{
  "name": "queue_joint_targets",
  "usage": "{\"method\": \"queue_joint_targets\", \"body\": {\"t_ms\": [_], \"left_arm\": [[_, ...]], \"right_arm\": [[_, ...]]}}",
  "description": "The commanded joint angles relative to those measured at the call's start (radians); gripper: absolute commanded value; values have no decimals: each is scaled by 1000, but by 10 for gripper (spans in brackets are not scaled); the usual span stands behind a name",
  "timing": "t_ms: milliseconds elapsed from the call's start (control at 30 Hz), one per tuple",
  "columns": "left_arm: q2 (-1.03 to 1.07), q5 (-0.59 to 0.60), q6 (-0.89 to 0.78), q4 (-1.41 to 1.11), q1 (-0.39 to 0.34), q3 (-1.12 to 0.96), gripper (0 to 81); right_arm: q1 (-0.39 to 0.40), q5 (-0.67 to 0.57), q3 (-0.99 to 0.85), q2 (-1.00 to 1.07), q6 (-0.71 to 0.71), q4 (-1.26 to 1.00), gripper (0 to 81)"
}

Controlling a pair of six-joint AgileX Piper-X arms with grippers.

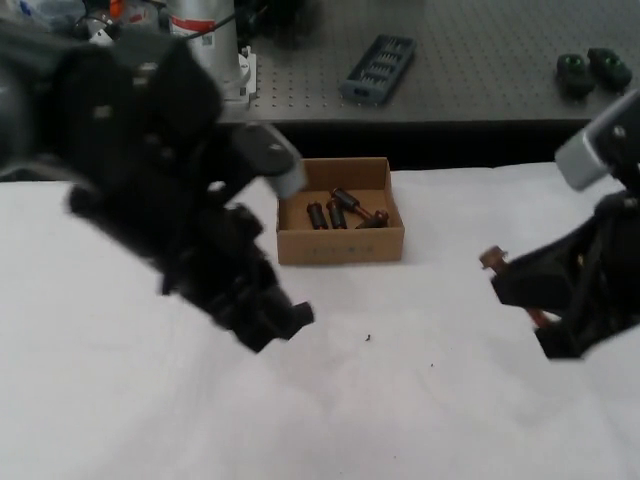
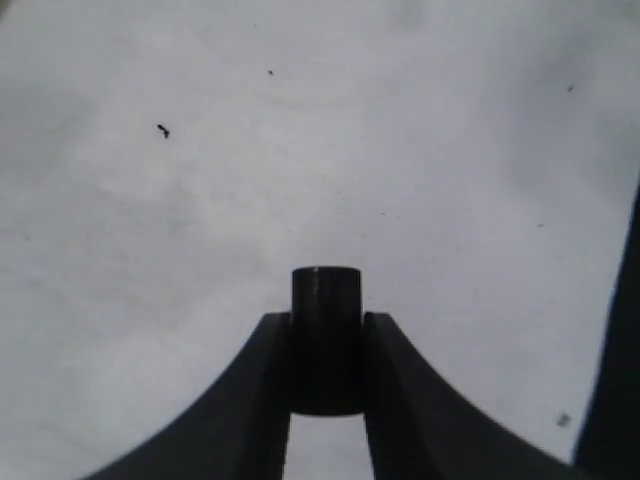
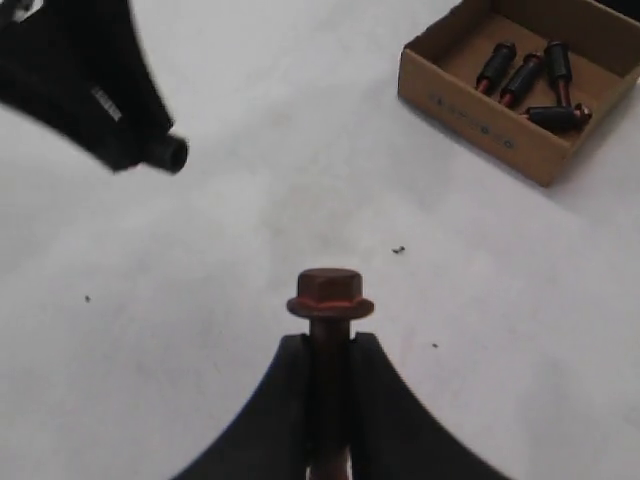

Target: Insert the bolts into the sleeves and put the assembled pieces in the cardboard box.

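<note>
Inside cardboard box (image 1: 340,245), maybe four pieces (image 1: 341,212), left jaws clamping sleeve (image 2: 325,335), right jaws bolt (image 3: 329,300).

left jaws: clamped on black sleeve (image 2: 325,300); sleeve end protrudes past tips; white sheet (image 2: 420,150) behind; dark specks (image 2: 162,130)

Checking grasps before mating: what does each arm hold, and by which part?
Left jaws: black sleeve by its sides, end protruding. Right jaws: bolt by its shank, below the head.

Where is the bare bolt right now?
The bolt is clamped in the right pincer, head poking past its tips, over the white cloth at the right of the high view, right of the cardboard box.
</note>
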Motion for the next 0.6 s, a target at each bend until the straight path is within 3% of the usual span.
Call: {"method": "queue_joint_targets", "body": {"t_ms": [0, 167, 333, 567], "left_arm": [[-76, 61, -34, 1, 21, 43, 7], [-264, 270, -139, -89, 101, 184, 7], [-395, 400, -248, -192, 175, 289, 7], [-483, 420, -274, -223, 203, 333, 7]], "right_arm": [[13, -61, -7, 19, 134, -128, 28], [95, -90, -7, 72, 346, -342, 28], [190, -110, -7, 160, 587, -547, 28], [242, -112, -7, 275, 883, -867, 28]]}}
